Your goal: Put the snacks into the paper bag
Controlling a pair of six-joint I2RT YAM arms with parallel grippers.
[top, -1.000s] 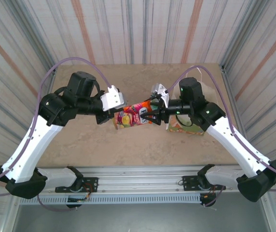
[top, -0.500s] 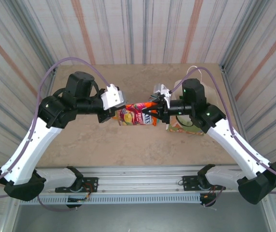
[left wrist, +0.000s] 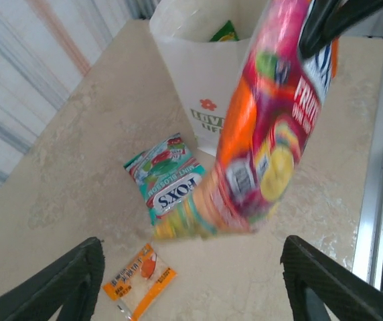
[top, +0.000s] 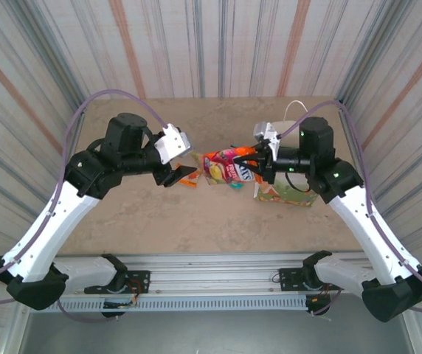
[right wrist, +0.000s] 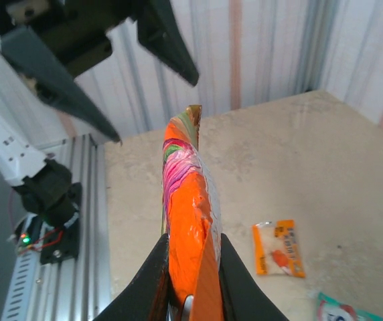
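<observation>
We see the right gripper (top: 257,158) clamped on one end of an orange-and-purple snack packet (top: 224,167). Its two black fingers (right wrist: 152,281) press against both faces of the packet, which stands edge-up in the middle of the right wrist view and hangs clear of the table (top: 122,221). The left gripper (top: 182,175) has its jaws wide apart and holds nothing. In the left wrist view its fingers sit at the lower left and lower right corners, and the packet hangs between and beyond them, touching neither as far as we can tell. The paper bag (left wrist: 201,87) stands upright at the top centre of that view, mouth open, with a green packet (left wrist: 226,31) showing inside. In the top view the bag sits right of centre, partly under the right arm. On the table in front of the bag lies a teal FOX'S packet (left wrist: 171,184). Toward the lower left, apart from it, lies a tiny orange packet (left wrist: 140,279).
</observation>
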